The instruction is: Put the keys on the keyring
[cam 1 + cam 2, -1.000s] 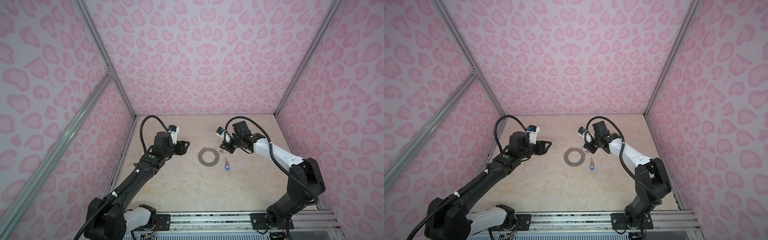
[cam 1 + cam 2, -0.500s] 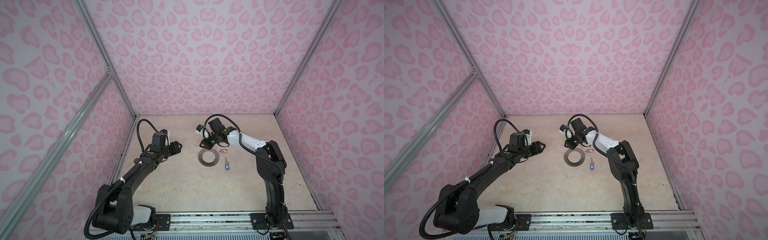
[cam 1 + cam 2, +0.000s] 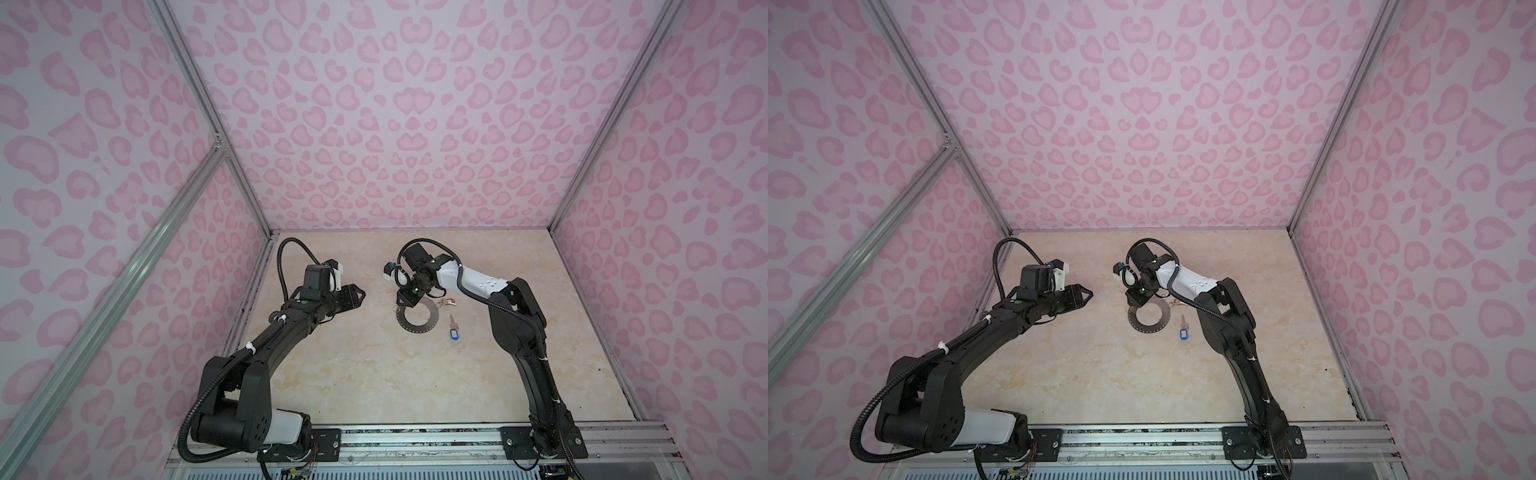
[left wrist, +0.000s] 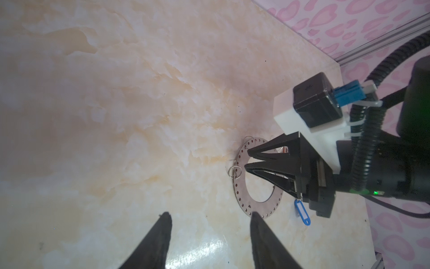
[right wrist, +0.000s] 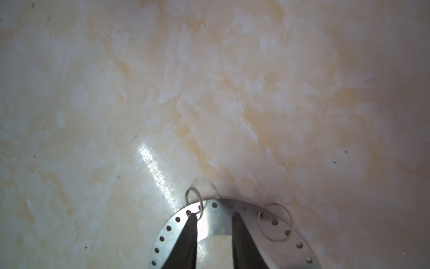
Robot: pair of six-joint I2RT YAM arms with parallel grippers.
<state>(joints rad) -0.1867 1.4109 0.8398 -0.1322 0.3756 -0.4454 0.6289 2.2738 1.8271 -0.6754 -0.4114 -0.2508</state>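
Reaches just above rim of keyring (image 4: 239,191) with right gripper (image 5: 213,215), jaws narrowly apart; holds left gripper (image 4: 209,213), jaws wide, well clear.

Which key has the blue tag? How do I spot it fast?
Look at the marble table, where a flat grey keyring lies near the middle. Just to its right in both top views lies the blue-tag key. The red-tag key sits farther back, so go by the blue oval tag.

Beige marbled tabletop (image 3: 374,374), pink blotch-patterned walls (image 3: 415,124), aluminium frame struts (image 3: 124,270), slotted front rail (image 3: 415,440)
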